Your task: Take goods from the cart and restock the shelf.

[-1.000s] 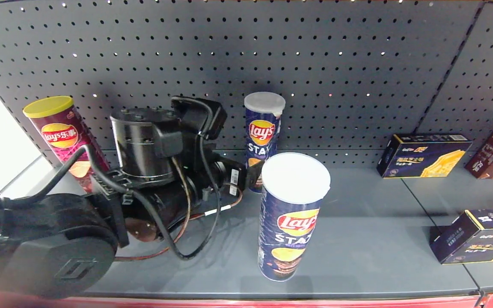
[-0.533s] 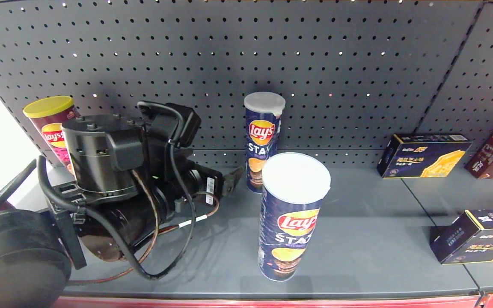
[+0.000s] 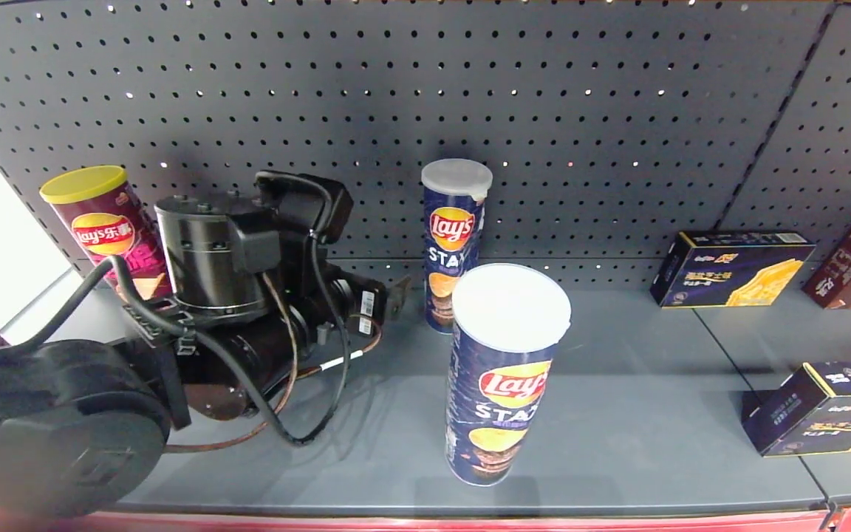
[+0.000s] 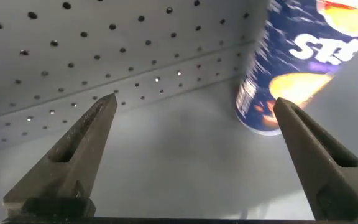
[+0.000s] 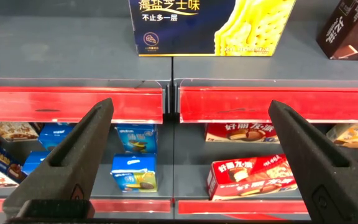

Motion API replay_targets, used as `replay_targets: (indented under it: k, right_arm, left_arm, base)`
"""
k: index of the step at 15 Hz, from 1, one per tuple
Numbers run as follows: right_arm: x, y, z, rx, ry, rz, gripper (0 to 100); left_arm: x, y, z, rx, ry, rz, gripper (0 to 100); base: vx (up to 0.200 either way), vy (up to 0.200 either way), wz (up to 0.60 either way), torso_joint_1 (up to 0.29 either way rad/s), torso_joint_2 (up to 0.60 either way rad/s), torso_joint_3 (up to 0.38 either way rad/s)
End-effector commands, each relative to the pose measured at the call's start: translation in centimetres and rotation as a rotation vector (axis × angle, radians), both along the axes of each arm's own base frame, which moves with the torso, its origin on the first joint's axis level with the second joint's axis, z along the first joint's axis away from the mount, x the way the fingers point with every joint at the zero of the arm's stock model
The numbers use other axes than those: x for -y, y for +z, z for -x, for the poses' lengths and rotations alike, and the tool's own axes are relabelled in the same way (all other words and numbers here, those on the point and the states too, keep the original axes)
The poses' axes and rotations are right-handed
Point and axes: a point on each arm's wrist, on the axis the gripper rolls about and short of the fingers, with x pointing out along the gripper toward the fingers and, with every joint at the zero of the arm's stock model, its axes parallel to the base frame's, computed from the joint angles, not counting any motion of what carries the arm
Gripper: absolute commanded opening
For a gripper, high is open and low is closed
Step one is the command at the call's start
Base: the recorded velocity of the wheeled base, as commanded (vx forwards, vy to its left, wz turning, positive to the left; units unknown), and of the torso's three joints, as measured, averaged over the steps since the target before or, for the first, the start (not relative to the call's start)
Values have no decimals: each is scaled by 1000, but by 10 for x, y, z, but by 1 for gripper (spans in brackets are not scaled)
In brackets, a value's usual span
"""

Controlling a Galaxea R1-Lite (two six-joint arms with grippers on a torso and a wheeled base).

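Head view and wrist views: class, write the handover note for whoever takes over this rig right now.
Left gripper: open, empty, low over the shelf, beside the rear blue can.
Right gripper: open, empty, facing the lower shelves.
Goods: rear blue can and front blue can upright on the shelf; maroon can at its left end.
Done: both blue cans placed, it seems.
Left: probably fetch more goods from the cart.

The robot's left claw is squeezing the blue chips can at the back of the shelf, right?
Not quite. The left gripper is open and empty, next to the blue chips can at the back of the shelf. The left wrist view shows the can beyond its spread fingers.
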Motion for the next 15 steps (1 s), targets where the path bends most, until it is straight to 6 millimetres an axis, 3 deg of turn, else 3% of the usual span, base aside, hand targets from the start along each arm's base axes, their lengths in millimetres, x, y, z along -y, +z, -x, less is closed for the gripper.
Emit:
replay_targets:
  k: [1,6,15]
  right_arm:
    - [0,0,0,0,0,1,100]
    - [0,0,0,-3,0,1,100]
    - [0,0,0,-1,0,1,100]
  left_arm:
    - [9,-10,-20,-15,13,-11,100]
    - [18,-17,-31,-25,11,-16,100]
    - [22,-21,-33,-35,5,-18,100]
  base:
    - [0,0,0,0,0,0]
    - [0,0,0,0,0,0]
    - [0,0,0,0,0,0]
